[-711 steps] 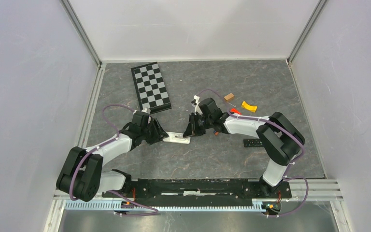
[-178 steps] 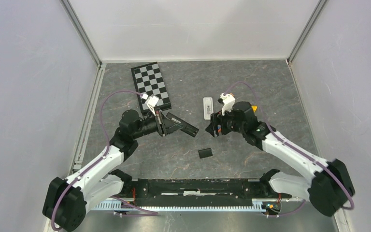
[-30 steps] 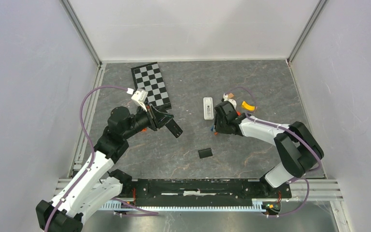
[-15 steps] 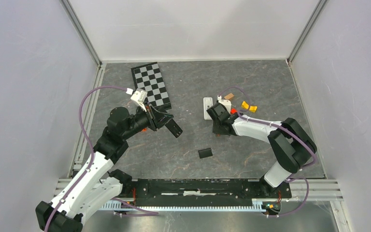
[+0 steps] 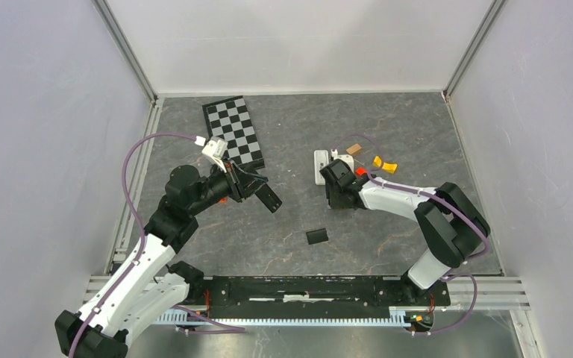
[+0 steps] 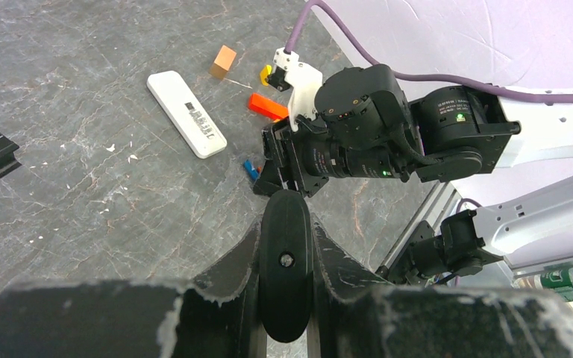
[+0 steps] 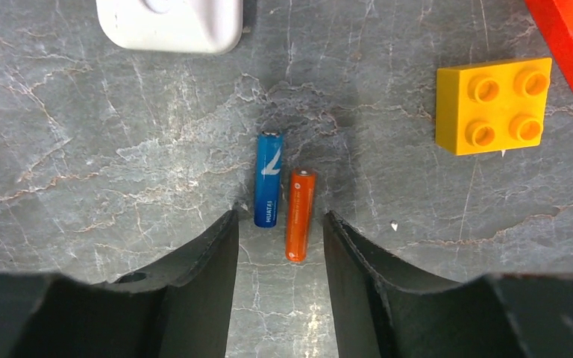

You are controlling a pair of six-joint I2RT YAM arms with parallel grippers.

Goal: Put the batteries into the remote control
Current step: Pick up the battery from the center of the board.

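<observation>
Two batteries (image 7: 268, 179) (image 7: 299, 214) — two remotes (image 6: 186, 114) (image 6: 286, 276) — at least four blocks (image 6: 223, 61) (image 6: 265, 74) (image 6: 267, 106).

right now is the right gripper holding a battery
No, the open right gripper straddles the blue battery and orange battery lying on the table.

Grey veined tabletop (image 5: 388, 127), pale lilac walls (image 5: 45, 112) on three sides (plain), aluminium corner rails (image 5: 124, 48) — even light

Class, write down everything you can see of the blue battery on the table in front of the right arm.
The blue battery is a slim cylinder in a glossy blue wrap with a white mark and white lettering, and a silvery cap at its far end. It lies flat on the grey marbled table, parallel to the orange battery, which sits a little nearer the camera; whether they touch is unclear. The open right end effector straddles its near end without gripping it.
</observation>
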